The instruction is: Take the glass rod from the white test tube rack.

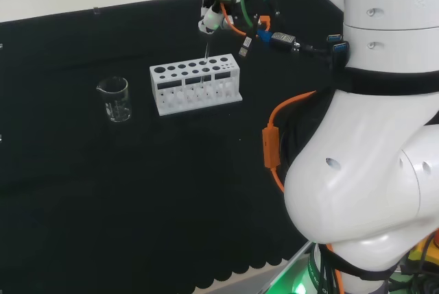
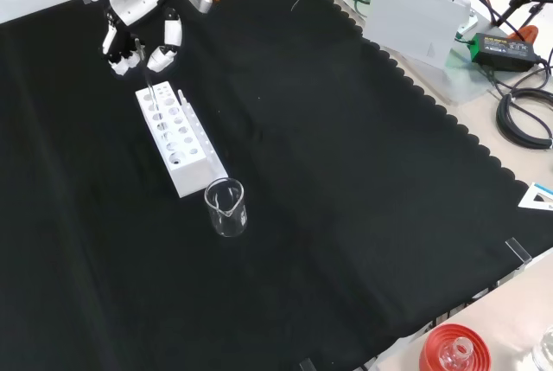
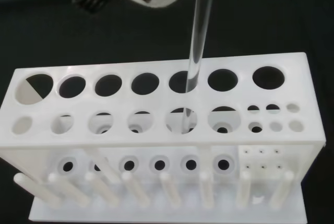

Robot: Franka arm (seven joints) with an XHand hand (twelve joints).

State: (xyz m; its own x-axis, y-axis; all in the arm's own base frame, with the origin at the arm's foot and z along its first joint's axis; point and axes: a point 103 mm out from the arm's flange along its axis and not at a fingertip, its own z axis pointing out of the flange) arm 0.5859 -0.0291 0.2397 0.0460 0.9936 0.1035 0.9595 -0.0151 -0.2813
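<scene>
On the bench, black cloth (image 2: pixel 346 172) covers nearly the whole working surface, its scalloped edge running along the right side in the front view. Above its upper left part in that view hangs the hand (image 2: pixel 138 29), black and white, with its fingers (image 2: pixel 169 42) curled downward and open around the top of the rod. Just below the hand stands the white rack (image 2: pixel 186 159), a long block with rows of round holes in its top; in the head view the rack (image 1: pixel 197 88) sits near the middle of the cloth, with the hand (image 1: pixel 212 18) above its right half. Just beside the rack's near end in the front view stands a clear beaker (image 2: pixel 226 207), upright; in the head view the beaker (image 1: pixel 116 99) is to the rack's left, a little apart from it. Thinnest of all is the glass rod (image 3: pixel 198 31), upright, its lower end reaching down through one of the rack's large top holes, as the wrist view shows.
</scene>
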